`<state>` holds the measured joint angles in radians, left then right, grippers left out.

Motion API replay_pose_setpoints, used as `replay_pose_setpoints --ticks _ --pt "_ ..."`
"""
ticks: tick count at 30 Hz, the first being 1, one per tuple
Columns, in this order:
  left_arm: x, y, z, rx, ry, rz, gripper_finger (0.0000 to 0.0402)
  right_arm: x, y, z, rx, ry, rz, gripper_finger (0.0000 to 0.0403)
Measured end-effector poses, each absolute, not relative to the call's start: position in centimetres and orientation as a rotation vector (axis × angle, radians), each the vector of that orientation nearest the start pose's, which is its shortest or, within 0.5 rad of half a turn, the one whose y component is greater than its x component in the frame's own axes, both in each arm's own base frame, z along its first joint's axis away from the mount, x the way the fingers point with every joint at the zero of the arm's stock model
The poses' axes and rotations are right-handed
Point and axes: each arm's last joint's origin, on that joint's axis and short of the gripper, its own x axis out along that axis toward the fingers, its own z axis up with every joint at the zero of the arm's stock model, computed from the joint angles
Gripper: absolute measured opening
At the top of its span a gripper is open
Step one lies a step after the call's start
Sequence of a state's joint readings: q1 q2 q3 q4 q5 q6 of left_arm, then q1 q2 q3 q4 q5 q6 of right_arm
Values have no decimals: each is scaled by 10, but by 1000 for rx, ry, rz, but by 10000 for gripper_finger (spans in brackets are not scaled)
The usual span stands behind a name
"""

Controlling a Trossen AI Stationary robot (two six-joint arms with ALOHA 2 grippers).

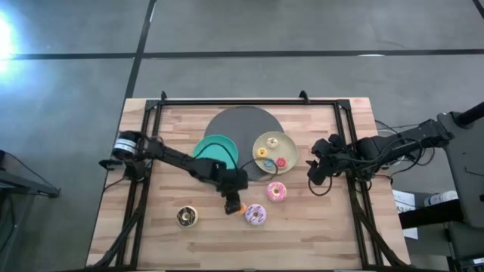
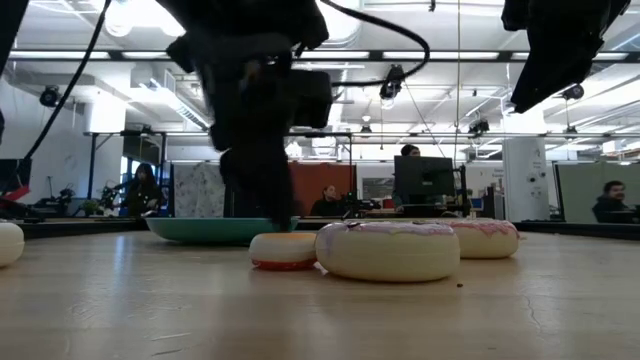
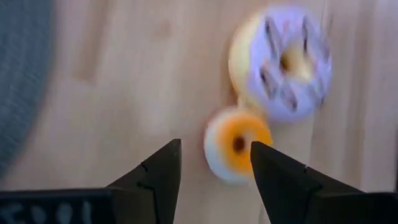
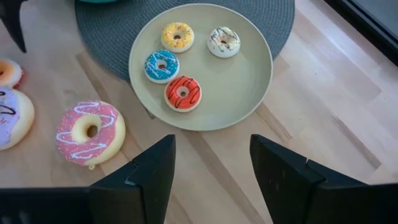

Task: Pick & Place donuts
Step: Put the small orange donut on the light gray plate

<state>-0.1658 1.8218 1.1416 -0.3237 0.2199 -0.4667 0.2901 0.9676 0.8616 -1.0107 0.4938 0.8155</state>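
Lilac donut [image 2: 388, 250] nearest; eight donuts total, four on beige plate [image 4: 242, 93]; both grippers spread.

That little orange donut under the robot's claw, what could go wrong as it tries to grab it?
Two risks. The orange donut sits off to one side of the open left end effector, nearer one finger, so closing now might push it away rather than pinch it. It also lies right against the lilac donut, which a descending finger could nudge or catch along with it.
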Motion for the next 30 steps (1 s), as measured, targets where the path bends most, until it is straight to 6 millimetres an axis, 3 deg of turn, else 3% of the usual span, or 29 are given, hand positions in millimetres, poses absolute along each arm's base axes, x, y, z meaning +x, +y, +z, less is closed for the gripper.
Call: replay_pose_setpoints --ticks 12,21,30 --pt "365 -77 157 -401 1071 33 147 158 33 271 313 873 -575 198" --pt "364 -88 148 -358 1093 2 67 158 33 270 307 875 -576 198" --pt "364 -95 146 -382 1126 -72 54 158 33 269 311 877 -581 198"
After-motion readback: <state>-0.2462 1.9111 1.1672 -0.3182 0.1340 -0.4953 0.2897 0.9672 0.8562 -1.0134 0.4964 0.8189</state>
